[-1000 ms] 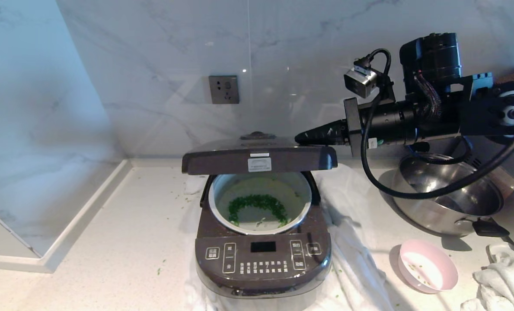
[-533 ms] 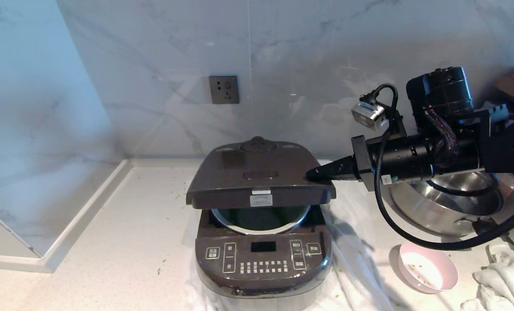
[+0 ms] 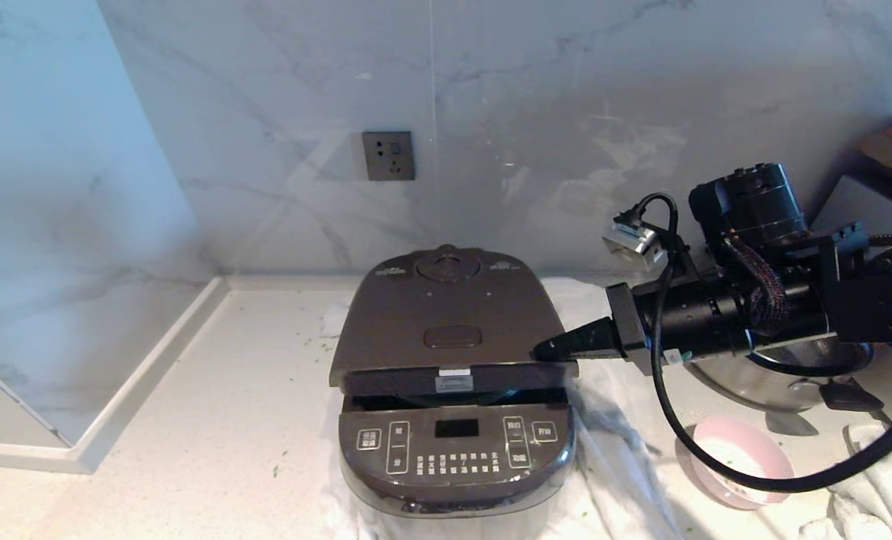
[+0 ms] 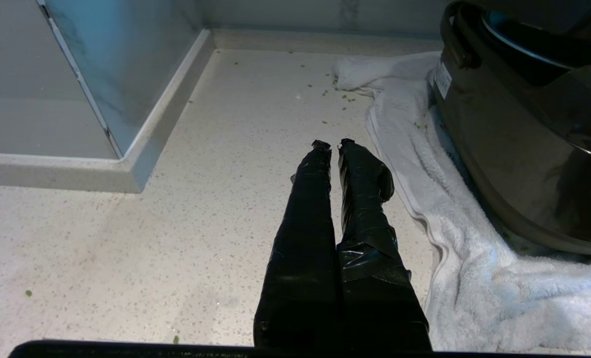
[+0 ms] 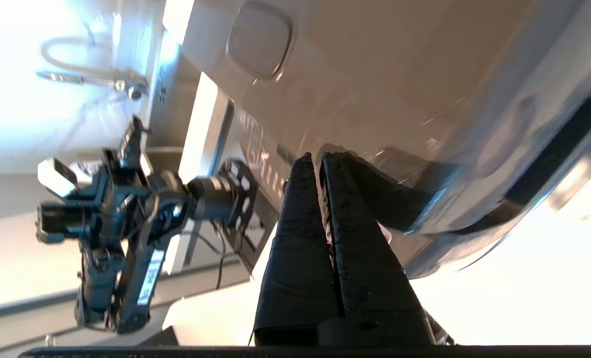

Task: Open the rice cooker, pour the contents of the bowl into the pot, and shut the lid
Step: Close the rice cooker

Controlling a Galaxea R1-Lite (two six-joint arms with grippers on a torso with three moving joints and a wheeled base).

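The rice cooker (image 3: 457, 450) sits on a white towel (image 3: 626, 480) on the surface, its lid (image 3: 449, 322) nearly down. The right pincer (image 3: 547, 350), fingers together and empty, presses the lid's corner. The pink bowl (image 3: 738, 465) holds only specks.

The left pincer (image 4: 331, 145), also closed and empty, hovers beside the cooker.

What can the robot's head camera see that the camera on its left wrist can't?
Only the head view shows the lid from above, nearly shut, the button panel, the wall socket, the pink bowl and the right end effector at the lid's corner. Only the left wrist view shows the left end effector, shut above the counter. Both show the rice cooker on the white towel.
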